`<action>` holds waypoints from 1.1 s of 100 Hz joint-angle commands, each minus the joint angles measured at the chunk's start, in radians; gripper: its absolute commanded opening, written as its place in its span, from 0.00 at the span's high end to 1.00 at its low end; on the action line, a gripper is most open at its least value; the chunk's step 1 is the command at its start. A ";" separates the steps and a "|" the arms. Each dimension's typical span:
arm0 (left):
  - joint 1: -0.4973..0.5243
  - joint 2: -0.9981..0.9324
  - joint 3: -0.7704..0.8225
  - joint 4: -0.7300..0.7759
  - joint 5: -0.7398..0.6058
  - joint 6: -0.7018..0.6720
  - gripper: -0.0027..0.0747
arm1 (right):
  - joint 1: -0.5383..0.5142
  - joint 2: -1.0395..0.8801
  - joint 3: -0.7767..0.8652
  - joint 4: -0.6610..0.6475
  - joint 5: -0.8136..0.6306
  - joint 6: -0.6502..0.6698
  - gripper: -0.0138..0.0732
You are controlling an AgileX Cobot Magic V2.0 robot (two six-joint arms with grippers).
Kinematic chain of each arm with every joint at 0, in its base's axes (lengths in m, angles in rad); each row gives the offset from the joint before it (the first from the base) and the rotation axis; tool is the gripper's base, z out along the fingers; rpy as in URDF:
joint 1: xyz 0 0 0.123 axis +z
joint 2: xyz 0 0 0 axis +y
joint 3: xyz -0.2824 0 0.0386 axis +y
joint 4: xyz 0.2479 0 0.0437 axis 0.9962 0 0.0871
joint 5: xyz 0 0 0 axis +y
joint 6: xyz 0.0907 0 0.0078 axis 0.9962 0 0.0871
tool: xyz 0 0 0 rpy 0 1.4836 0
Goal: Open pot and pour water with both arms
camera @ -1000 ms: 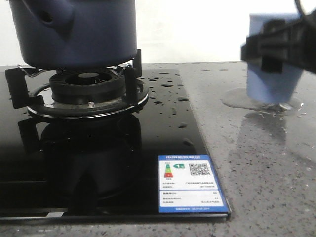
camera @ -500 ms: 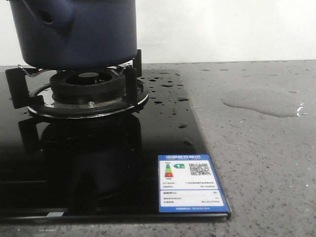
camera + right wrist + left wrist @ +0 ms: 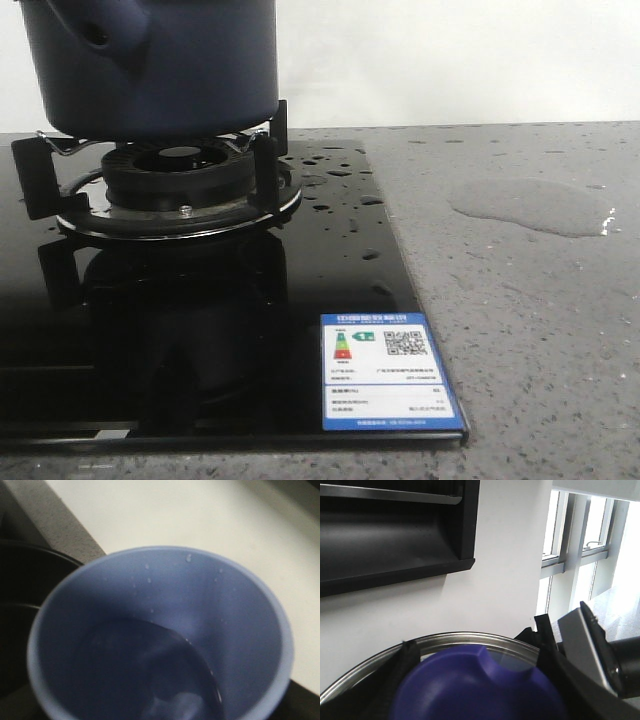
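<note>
The dark navy pot point(image 3: 150, 65) stands on the gas burner at the far left, its stubby side tube point(image 3: 108, 30) facing me; its top is out of view. Neither gripper shows in the front view. In the left wrist view my left gripper point(image 3: 475, 655) is shut on the blue knob point(image 3: 470, 690) of a steel-rimmed glass lid point(image 3: 470, 639); I cannot tell whether the lid rests on the pot. The right wrist view is filled by the pale blue cup point(image 3: 240, 610) with water point(image 3: 150, 675) in it; its fingers are hidden. A water puddle point(image 3: 530, 205) lies on the counter.
The burner's pan support point(image 3: 180, 190) sits on a black glass hob point(image 3: 300, 300) with water drops point(image 3: 340, 190) and a blue label sticker point(image 3: 385, 372). Grey stone counter point(image 3: 540, 330) lies to the right. A dark range hood point(image 3: 395, 540) and windows point(image 3: 580, 540) show behind the lid.
A second ago my right gripper held the pale blue cup over the puddle at the front view's right edge; both then left that view. The pot has not moved.
</note>
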 commanded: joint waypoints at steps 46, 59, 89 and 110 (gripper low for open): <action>0.001 -0.023 -0.035 -0.086 -0.018 -0.011 0.68 | 0.038 0.056 -0.060 -0.529 -0.269 -0.016 0.57; 0.001 -0.023 -0.035 -0.086 -0.018 -0.011 0.68 | 0.036 0.080 -0.060 -0.620 -0.322 -0.016 0.57; 0.001 -0.023 -0.035 -0.086 -0.018 -0.011 0.68 | -0.010 0.100 -0.060 -0.726 -0.335 -0.016 0.57; 0.001 -0.023 -0.035 -0.086 -0.018 -0.011 0.68 | -0.022 0.100 -0.060 -0.864 -0.341 -0.016 0.57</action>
